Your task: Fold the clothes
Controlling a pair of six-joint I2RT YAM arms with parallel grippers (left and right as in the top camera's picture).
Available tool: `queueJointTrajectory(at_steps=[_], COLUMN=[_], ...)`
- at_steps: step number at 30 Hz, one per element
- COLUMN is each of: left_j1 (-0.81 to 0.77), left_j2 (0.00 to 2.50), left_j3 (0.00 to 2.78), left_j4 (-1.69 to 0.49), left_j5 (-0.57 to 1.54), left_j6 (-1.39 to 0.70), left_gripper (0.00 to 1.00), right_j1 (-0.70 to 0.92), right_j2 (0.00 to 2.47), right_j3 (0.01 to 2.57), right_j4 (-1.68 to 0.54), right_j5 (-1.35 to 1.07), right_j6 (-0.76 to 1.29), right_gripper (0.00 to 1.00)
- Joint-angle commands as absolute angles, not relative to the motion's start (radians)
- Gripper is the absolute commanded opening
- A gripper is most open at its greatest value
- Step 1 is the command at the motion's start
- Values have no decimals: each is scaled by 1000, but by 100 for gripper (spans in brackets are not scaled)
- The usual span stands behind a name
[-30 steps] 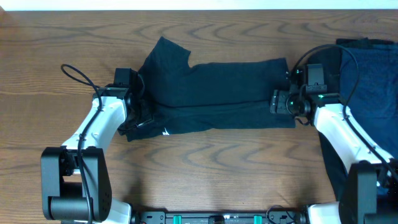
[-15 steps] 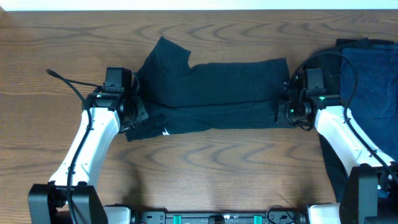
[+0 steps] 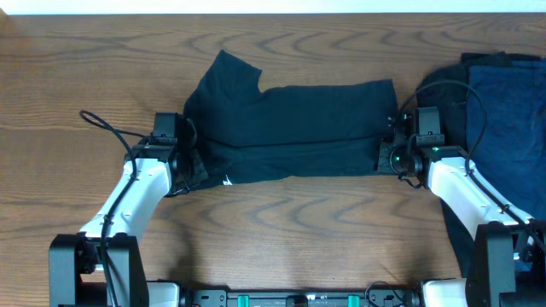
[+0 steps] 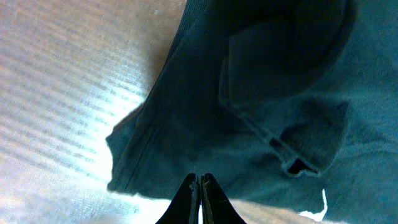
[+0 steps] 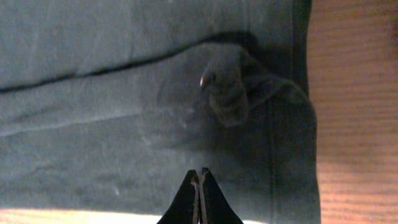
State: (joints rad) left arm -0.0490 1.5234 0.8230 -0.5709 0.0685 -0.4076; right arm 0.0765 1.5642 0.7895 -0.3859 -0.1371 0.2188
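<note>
T-shirt (image 3: 290, 128), soft black cloth, folded oblong on wood-grain table (image 3: 281, 222).

My end effector (image 4: 200, 182) sits at 6 o'clock, fingers pressed together with only a hairline slit between them, tips at the near edge of the dark garment (image 4: 205, 112). I cannot tell whether cloth is pinched. The garment fills the view toward 3 o'clock, with a folded flap (image 4: 283, 93) at 2 o'clock. A white label (image 4: 323, 204) shows at 5 o'clock. Bare wooden desk (image 4: 56, 93) lies at 9 o'clock.
</note>
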Motion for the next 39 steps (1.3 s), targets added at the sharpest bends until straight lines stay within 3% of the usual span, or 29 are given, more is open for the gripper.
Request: queueJointTrajectory(at_steps=[1, 8, 15, 29, 39], left_j1=[-51, -51, -51, -51, -51], left_j2=[1536, 1580, 1597, 1597, 1591], left_j3=[799, 772, 772, 772, 790], left_j4=[-546, -506, -527, -604, -612], left_j5=[67, 65, -37, -39, -38], left_j6=[-432, -442, -442, -393, -393], left_gripper=[6, 6, 6, 6, 6], right_j1=[82, 80, 58, 46, 46], right_j2=[1590, 1648, 1648, 1648, 1647], right_j3=[750, 736, 759, 766, 894], right_j4=[-347, -369, -533, -736, -879], right_j5=[-123, -124, -123, -124, -124], right_j6=[241, 291, 330, 389, 361], right_gripper=[1, 1, 1, 2, 5])
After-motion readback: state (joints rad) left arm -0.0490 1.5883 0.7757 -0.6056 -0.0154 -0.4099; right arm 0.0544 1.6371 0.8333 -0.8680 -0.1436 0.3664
